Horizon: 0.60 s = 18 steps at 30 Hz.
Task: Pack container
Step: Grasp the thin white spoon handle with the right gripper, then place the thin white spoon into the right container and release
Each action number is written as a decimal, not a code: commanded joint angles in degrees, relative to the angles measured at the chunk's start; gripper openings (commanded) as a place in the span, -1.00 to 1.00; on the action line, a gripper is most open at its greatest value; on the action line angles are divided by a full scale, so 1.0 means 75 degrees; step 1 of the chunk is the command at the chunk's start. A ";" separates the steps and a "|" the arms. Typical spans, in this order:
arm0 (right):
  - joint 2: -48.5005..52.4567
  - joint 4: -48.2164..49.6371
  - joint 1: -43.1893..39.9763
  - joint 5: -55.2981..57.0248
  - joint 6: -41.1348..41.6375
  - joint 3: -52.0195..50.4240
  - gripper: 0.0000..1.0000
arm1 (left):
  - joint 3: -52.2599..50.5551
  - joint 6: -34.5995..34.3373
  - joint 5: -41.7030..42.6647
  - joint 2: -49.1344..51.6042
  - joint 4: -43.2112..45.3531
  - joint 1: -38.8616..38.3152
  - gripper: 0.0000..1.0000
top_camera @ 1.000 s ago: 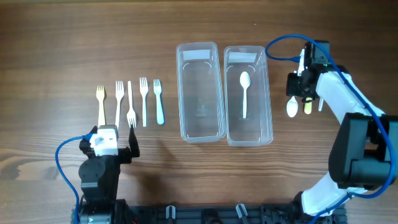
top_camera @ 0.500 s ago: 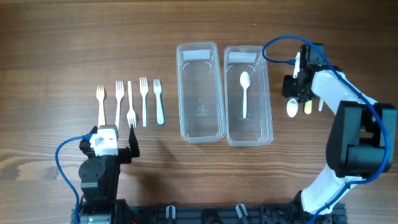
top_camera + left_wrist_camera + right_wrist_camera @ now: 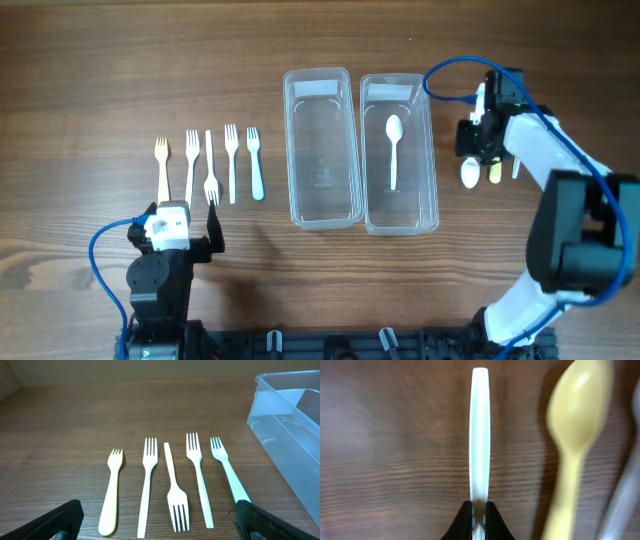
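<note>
the left gripper (image 3: 157, 512) sits low at 7 o'clock of the table (image 3: 90, 80). its black jaws are spread wide with nothing in them. just past it, five thin plastic forks lie flat in a row on the brown, stripy wood. there is a yellow fork (image 3: 112, 492), a long white fork (image 3: 147, 485), a flipped fork (image 3: 175, 492) with its prongs pointing back at the arm, a second white fork (image 3: 197, 480), and a pale blue fork (image 3: 229, 477) at the 3 o'clock end. they lie side by side and do not touch. a strip of bare wood runs between the pale blue fork and the boxes.

two see-through plastic boxes with round corners stand close side by side in the middle. the left box (image 3: 290, 150) has nothing in it. the right box (image 3: 433, 150) holds one packed spoon (image 3: 393, 150), white, with its bowl at 12 o'clock.

at 3 o'clock of the boxes, the right gripper (image 3: 479, 515) is low over the wood. its jaws are squeezed narrow on the smooth, flat handle of a white spoon (image 3: 480, 435), which is just being lifted off the table. a yellow spoon (image 3: 576, 430) lies just beside it at 3 o'clock, not touching. a blurry pale stick (image 3: 626, 490) lies past that.
</note>
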 commanded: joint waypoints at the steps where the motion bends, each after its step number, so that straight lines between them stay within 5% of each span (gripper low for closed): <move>1: -0.1647 0.0041 0.0026 -0.0551 -0.0090 0.0082 -0.91 | -0.0073 0.0117 0.0119 -0.0003 0.0012 -0.0044 1.00; 8: -0.3273 0.0015 0.0600 -0.1655 -0.0012 0.0082 -0.91 | -0.0073 0.0117 0.0119 -0.0003 0.0012 -0.0044 0.99; 18: -0.2885 -0.0093 0.2261 -0.1740 -0.0023 0.0064 -0.91 | -0.0070 0.0114 0.0119 -0.0003 0.0012 -0.0044 0.99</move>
